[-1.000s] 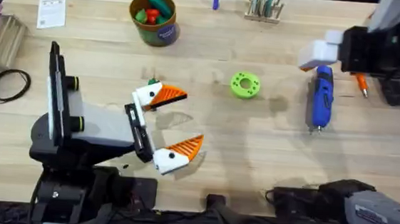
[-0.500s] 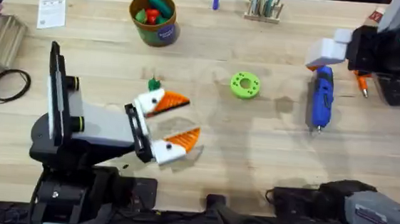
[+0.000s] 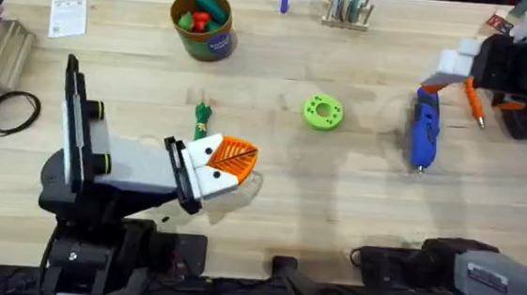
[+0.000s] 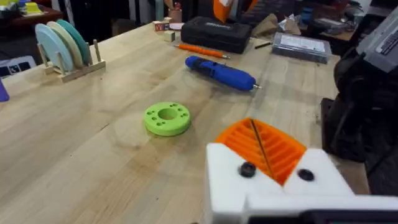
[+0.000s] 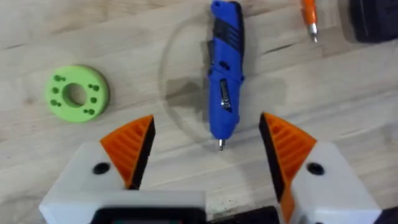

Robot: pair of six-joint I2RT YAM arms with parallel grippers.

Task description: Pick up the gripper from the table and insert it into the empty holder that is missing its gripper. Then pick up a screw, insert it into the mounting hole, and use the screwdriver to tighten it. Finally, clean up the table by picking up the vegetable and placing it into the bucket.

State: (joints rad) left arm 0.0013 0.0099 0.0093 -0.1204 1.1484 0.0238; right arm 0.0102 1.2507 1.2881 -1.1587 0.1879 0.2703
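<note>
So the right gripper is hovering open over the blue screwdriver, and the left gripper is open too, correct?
Not quite. The right gripper is open over the screwdriver, but the left gripper is shut, its orange pads pressed together; the left wrist view shows it.

Showing pale, matt wood grain across the worktop [image 3: 353, 202]. Gleaming slightly along the smooth blue plastic screwdriver [image 5: 224, 74], ending in a thin metal bit. Looking matt and plastic on the green ring-shaped disc [image 5: 77, 93]. Carrying ribbed orange plastic pads on matt white blocks at the right end effector [image 5: 208, 155].
</note>
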